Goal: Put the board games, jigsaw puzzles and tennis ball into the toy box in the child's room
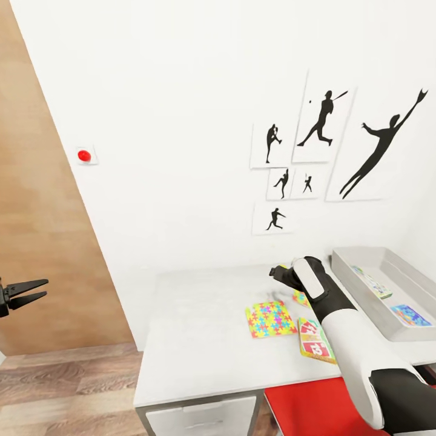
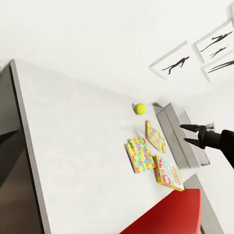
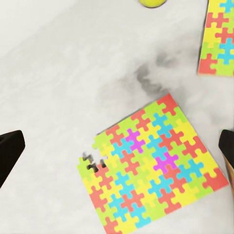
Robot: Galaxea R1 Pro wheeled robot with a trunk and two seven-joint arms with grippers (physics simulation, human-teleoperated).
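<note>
On the white table (image 1: 200,339) lie two jigsaw puzzles, one (image 1: 270,318) in full view and one (image 1: 300,298) half hidden behind my right arm. A red and green board game (image 1: 316,340) lies nearer the front edge. The grey toy box (image 1: 354,289) at the right holds a blue board game (image 1: 410,315) and another one (image 1: 372,281). My right gripper (image 1: 280,272) hovers open above the puzzles and holds nothing. In its wrist view the nearer puzzle (image 3: 153,168) lies below, with the tennis ball (image 3: 152,2) beyond. The left gripper (image 1: 30,292) stands open and empty, off the table's left side.
A red chair (image 1: 309,406) is pushed under the table's front right. A wooden panel (image 1: 42,212) rises at the left over plank floor. Black sports silhouettes (image 1: 321,121) and a red button (image 1: 84,155) mark the white wall. The table's left half is bare.
</note>
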